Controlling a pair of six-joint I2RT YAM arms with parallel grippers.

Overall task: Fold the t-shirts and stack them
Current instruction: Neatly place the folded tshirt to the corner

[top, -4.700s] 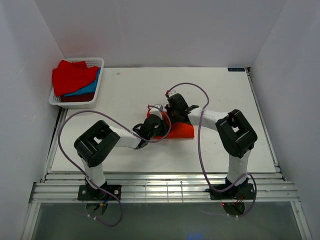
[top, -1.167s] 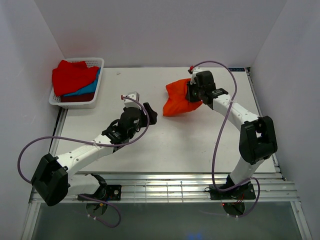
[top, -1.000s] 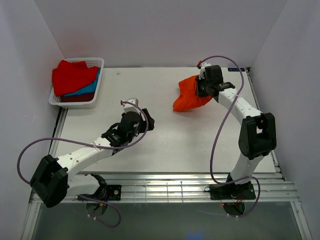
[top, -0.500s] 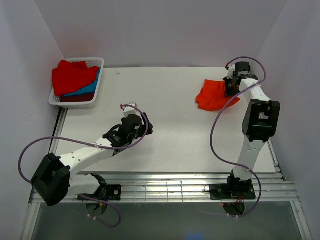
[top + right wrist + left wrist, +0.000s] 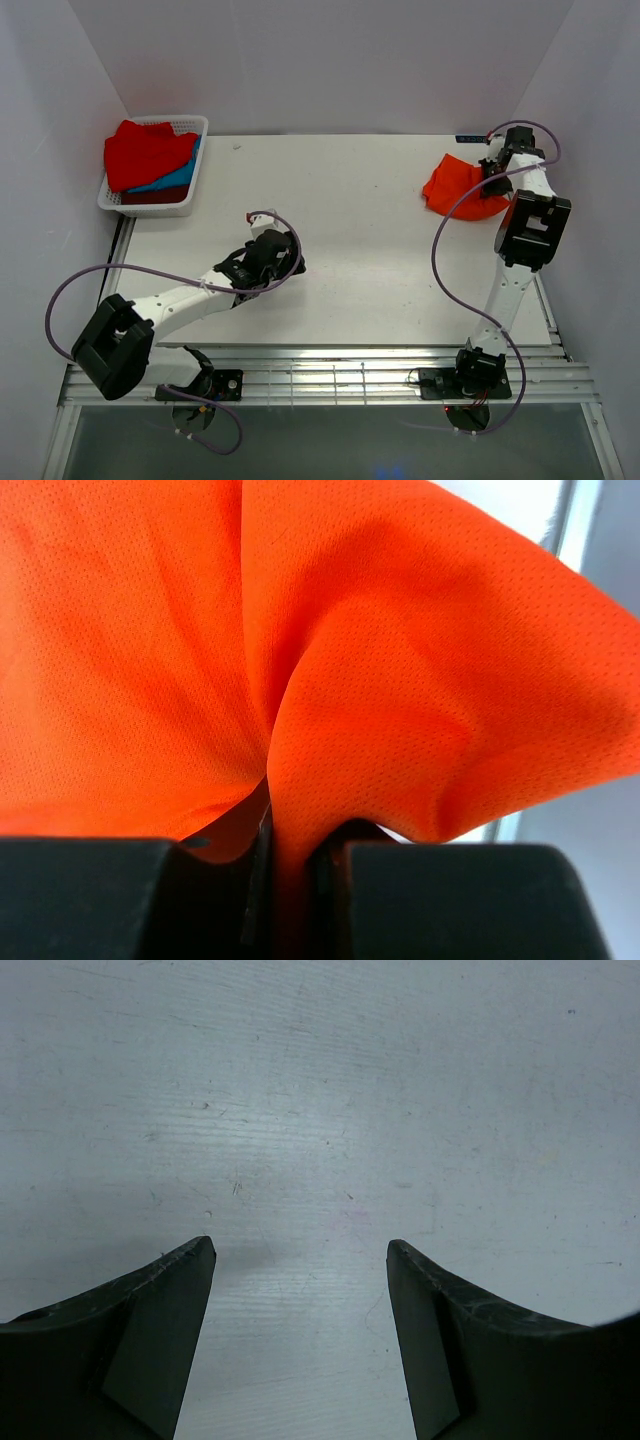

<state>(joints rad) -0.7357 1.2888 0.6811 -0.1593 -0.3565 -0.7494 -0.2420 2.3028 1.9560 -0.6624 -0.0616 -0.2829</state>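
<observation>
Your right gripper (image 5: 290, 852) is at the far right corner of the table (image 5: 380, 250), jaws nearly closed, pinching a fold of the orange-red t-shirt (image 5: 452, 188). In the wrist view the cloth bunches up out of the fingers and fans wide. From above, the shirt sits crumpled just left of the gripper, close to the table's right edge. It probably rests on the surface, but the top view is too small to be sure. Your left gripper (image 5: 300, 1250) is over bare table left of centre, fingers spread wide, nothing between them, tips well above the surface. The two arms are well apart. The white basket (image 5: 192, 124) sits at the far left corner: red t-shirt (image 5: 145, 150) on top, blue t-shirt (image 5: 178, 178) under it, dark maroon t-shirt (image 5: 150, 197) at the bottom.
</observation>
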